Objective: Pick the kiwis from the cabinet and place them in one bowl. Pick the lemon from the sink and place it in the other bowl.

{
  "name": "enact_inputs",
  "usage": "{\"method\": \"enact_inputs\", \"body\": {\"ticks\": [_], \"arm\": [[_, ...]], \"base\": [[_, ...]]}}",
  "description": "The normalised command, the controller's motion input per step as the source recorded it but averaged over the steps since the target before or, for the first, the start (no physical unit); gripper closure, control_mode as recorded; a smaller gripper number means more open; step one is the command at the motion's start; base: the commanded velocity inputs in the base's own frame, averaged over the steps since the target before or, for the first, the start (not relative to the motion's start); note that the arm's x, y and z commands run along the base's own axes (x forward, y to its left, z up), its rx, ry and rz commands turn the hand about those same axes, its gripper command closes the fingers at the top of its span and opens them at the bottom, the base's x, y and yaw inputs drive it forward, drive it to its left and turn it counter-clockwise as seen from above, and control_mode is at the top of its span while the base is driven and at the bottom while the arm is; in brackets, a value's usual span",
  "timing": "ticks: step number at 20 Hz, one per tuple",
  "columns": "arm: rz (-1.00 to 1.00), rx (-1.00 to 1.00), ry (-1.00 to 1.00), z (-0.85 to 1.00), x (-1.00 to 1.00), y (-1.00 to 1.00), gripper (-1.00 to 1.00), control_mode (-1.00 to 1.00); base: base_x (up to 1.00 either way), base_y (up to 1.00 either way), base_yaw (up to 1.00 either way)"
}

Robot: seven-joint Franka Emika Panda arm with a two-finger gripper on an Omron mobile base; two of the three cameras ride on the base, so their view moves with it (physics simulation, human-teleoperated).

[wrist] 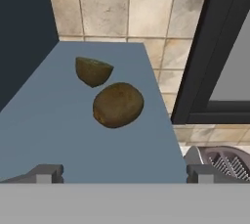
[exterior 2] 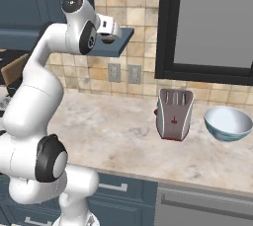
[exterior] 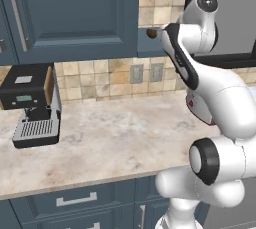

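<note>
Two brown kiwis lie on the slate-blue open end shelf [wrist: 58,120] of the cabinet [exterior: 75,8]. The nearer kiwi [wrist: 118,104] is whole in sight; the farther kiwi [wrist: 93,71] sits just behind it to the left. My gripper [wrist: 124,174] is open, level with the shelf, its fingertips [wrist: 49,173] spread wide and short of the nearer kiwi. From the base views the gripper [exterior: 161,31] [exterior 2: 110,30] is raised to the shelf [exterior 2: 123,40], with one kiwi [exterior: 150,33] just ahead of it. A light blue bowl [exterior 2: 228,123] stands on the counter at the right. The lemon and the sink are out of view.
A red and silver toaster [exterior 2: 174,114] stands left of the bowl, under a dark-framed window [exterior 2: 217,22]. A black coffee machine [exterior: 32,105] sits at the counter's left end. Wall sockets [exterior: 145,73] are on the tiled backsplash. The marble counter [exterior: 115,138] lies below.
</note>
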Motion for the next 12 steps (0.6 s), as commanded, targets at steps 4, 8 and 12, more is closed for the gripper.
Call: {"method": "enact_inputs", "body": {"ticks": [4, 8, 12], "arm": [[0.00, 0.00, 0.00, 0.00, 0.36, 0.00, -1.00, -1.00], [0.00, 0.00, 0.02, 0.00, 0.38, 0.00, -1.00, -1.00], [0.00, 0.00, 0.03, -0.01, 0.39, 0.00, -1.00, -1.00]], "base": [[0.00, 0.00, 0.00], [0.00, 0.00, 0.00], [0.00, 0.00, 0.00]]}}
